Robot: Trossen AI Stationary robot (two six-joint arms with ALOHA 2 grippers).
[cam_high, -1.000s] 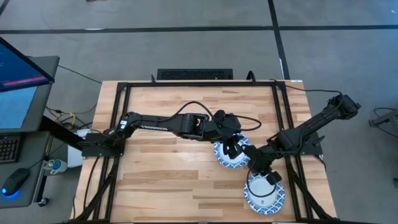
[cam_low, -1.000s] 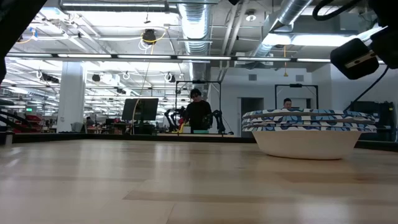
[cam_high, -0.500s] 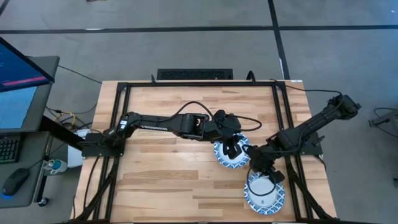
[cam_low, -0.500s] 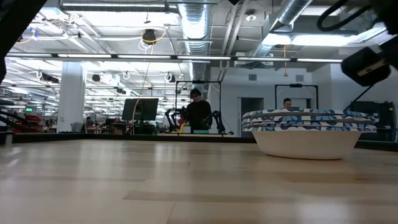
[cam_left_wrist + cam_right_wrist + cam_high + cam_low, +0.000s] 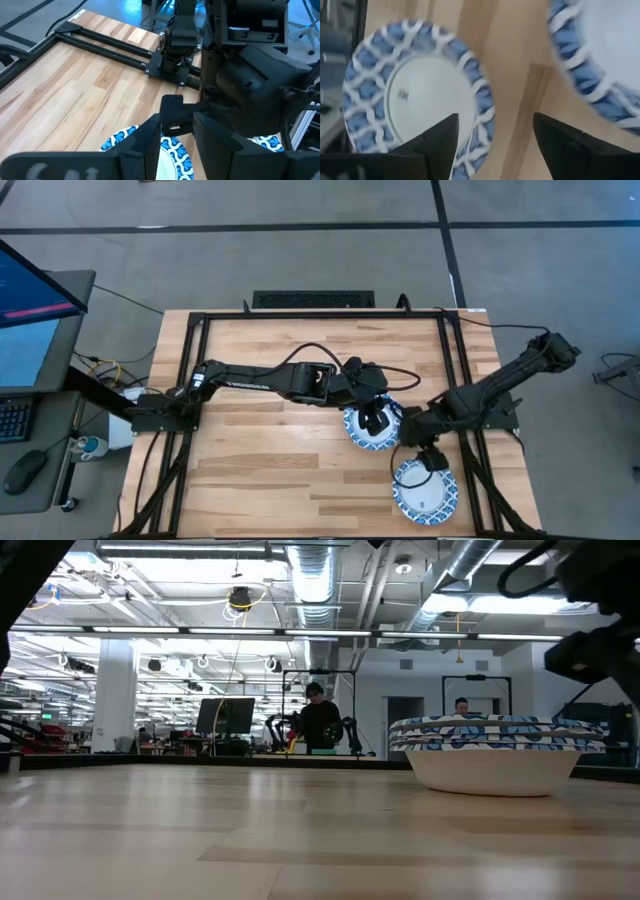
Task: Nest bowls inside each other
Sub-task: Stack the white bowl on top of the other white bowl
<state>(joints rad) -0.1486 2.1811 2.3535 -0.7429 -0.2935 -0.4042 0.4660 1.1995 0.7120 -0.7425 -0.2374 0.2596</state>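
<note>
A blue-and-white bowl [image 5: 368,436] sits right of the table's middle, with my left gripper [image 5: 375,418] over its far side and part open, holding nothing. A stack of nested bowls [image 5: 425,492] rests on the wood near the front right; the low view shows its layered rims [image 5: 495,730]. My right gripper [image 5: 431,457] hangs open between the two, just past the stack's far edge, touching nothing. Its wrist view shows the stack [image 5: 415,95] and the other bowl [image 5: 605,50] on either side of its spread fingers [image 5: 495,145]. My left gripper has nothing between its two fingers, well above the bowl's far side. The fingers come from above, slanting from the table's left. The bowl rests on the table.
Black frame rails [image 5: 200,330] run along the table's sides and back. Bare wood [image 5: 260,470] fills the table's left and near parts. A monitor [image 5: 35,310] stands off the left edge. People [image 5: 320,720] show in the room beyond.
My right gripper has opened. It has drawn back toward the far edge, off the stack, which now shows whole. The stack and the left arm have stayed put.
</note>
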